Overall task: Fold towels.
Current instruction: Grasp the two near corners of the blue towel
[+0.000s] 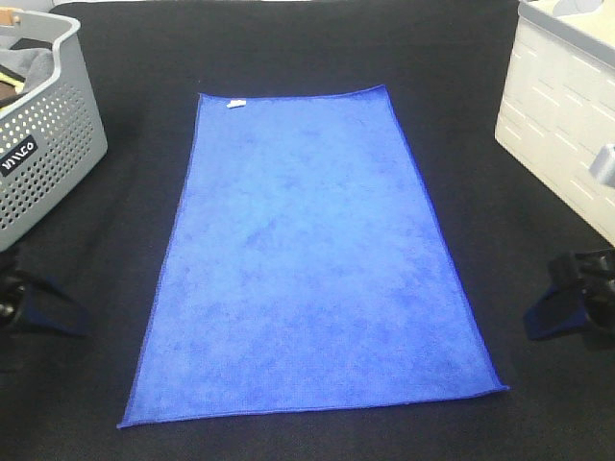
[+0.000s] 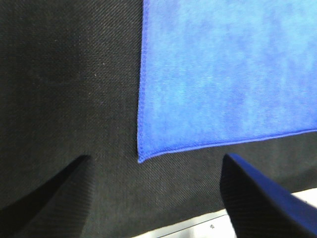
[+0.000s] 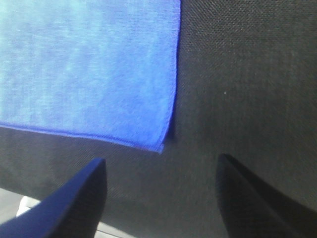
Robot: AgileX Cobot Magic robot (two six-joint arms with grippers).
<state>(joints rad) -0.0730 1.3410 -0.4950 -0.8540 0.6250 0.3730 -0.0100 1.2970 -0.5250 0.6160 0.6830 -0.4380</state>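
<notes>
Royal-blue rectangular microfiber towel (image 1: 307, 259) lies flat on the black cloth counter (image 1: 288, 58), the left claw (image 2: 156, 198) and right claw (image 3: 163, 198) both spread wide and empty by its near corners.

On my feed, the left gripper (image 2: 156, 158) shows two tapering fingers (image 2: 262, 198) — wedge-shaped, coming to blunt tips. One reads deep navy with a fine woven texture, the other near black in shade. The right gripper (image 3: 161, 158) has the same pair of fingers (image 3: 69, 203), navy and black. From the high camera, both appear as dark, blocky shapes with blue-tinged sides.
</notes>
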